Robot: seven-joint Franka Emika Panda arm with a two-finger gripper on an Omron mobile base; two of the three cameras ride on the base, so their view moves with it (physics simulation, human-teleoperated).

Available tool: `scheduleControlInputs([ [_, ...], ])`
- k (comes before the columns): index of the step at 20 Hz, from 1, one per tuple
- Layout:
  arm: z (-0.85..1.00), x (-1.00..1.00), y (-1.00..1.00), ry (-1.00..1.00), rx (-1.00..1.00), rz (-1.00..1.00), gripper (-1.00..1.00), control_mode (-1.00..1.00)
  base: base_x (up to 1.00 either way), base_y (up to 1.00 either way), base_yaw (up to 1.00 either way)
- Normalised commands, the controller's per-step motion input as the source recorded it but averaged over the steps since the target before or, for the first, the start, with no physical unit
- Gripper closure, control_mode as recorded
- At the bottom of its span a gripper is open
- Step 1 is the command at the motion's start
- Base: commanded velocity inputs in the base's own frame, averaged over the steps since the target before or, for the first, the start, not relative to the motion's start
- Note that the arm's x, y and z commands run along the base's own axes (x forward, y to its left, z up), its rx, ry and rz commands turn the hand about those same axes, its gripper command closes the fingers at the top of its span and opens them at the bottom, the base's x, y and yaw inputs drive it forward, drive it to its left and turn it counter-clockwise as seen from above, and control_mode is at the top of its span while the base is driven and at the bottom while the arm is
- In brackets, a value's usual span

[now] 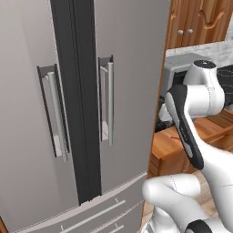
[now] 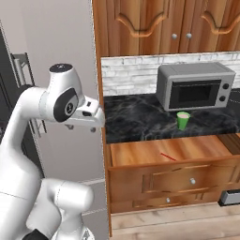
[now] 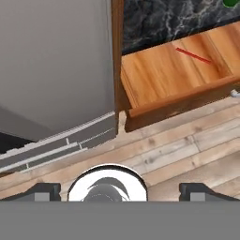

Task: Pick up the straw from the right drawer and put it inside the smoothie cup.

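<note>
The right drawer (image 2: 154,152) is pulled out below the black counter, and its wooden floor shows. In it lies the thin red straw (image 2: 168,156), also seen as straw (image 3: 193,55) and straw (image 1: 174,137). On the counter behind it, in front of the microwave, stands the green smoothie cup (image 2: 183,120); its edge peeks in as cup (image 3: 232,2). My gripper (image 2: 81,127) hangs open and empty in front of the fridge, up and to the left of the drawer (image 3: 159,75). Its fingertips (image 3: 44,191) stand wide apart, pointing down at the floor.
A tall grey fridge (image 1: 68,104) with two handles stands left of the drawer. A grey microwave (image 2: 196,86) sits on the black marble counter (image 2: 136,119). Carved wooden cabinets (image 2: 159,23) hang above. More drawer fronts (image 2: 187,180) lie below, and then the plank floor (image 3: 187,150).
</note>
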Motion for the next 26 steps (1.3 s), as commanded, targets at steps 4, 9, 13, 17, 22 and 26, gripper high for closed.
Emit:
scheduleControlInputs([
  [4, -0.05, -0.12, -1.0, 0.04, 0.03, -0.34, -1.0, -1.0, 0.0, 0.0, 0.0],
  [9, -0.14, 0.0, -1.0, 0.13, 0.06, -0.44, -1.0, -1.0, 0.0, 0.0, 0.0],
  [13, -0.16, 0.0, -1.0, 0.23, 0.1, -0.39, -1.0, -1.0, 0.0, 0.0, 0.0],
  [17, -0.16, 0.0, -1.0, 0.24, 0.11, -0.35, -1.0, -1.0, 0.0, 0.0, 0.0],
  [22, -0.28, 0.2, -1.0, 0.15, 0.13, -0.24, -1.0, -1.0, 0.0, 0.0, 0.0],
  [26, -0.31, 0.42, -0.72, 0.0, 0.03, -0.03, -1.0, -1.0, 0.0, 0.0, 0.0],
])
